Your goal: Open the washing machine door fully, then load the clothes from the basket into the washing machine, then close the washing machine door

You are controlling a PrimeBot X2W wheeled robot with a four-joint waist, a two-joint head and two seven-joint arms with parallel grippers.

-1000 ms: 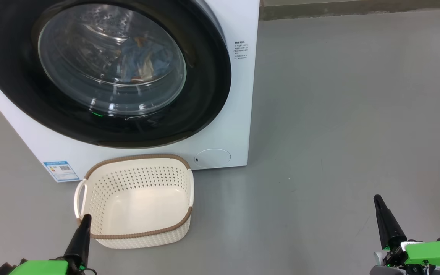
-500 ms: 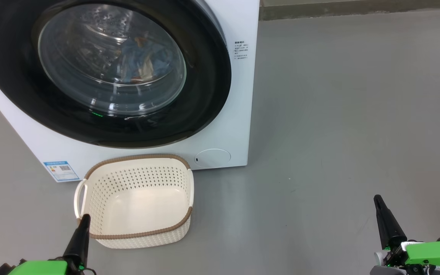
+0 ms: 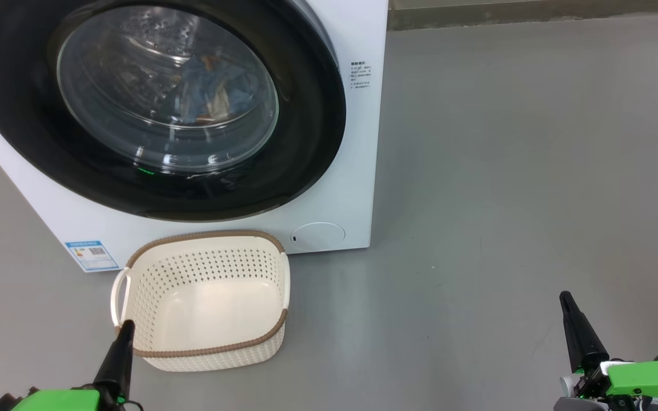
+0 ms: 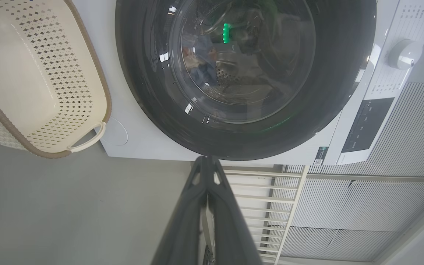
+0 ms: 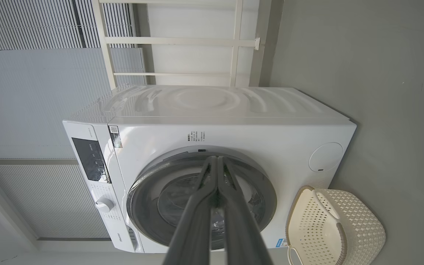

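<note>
At seven o'clock in the head view, the left gripper [image 3: 125,331] points up with its two dark fingers pressed together tip to tip. Its tip overlaps the near-left corner of the basket [image 3: 220,357], though I cannot tell whether they touch. Over at five o'clock the right gripper [image 3: 565,299] is closed the same way, above bare grey floor [image 3: 506,171] and well apart from the other things. The basket, toward one o'clock from the left gripper, stands on the floor with its bare cream bottom showing. Its far rim is just beside the foot of the washing machine [image 3: 357,171], between the blue label sticker [image 3: 92,255] and the round flap [image 3: 317,236]. From ten to twelve o'clock the washing machine door [image 3: 306,142] sits shut against the white front. Behind its glass bowl the clothes [image 3: 209,85] lie in the drum as a blue bundle with orange-brown patches
</note>
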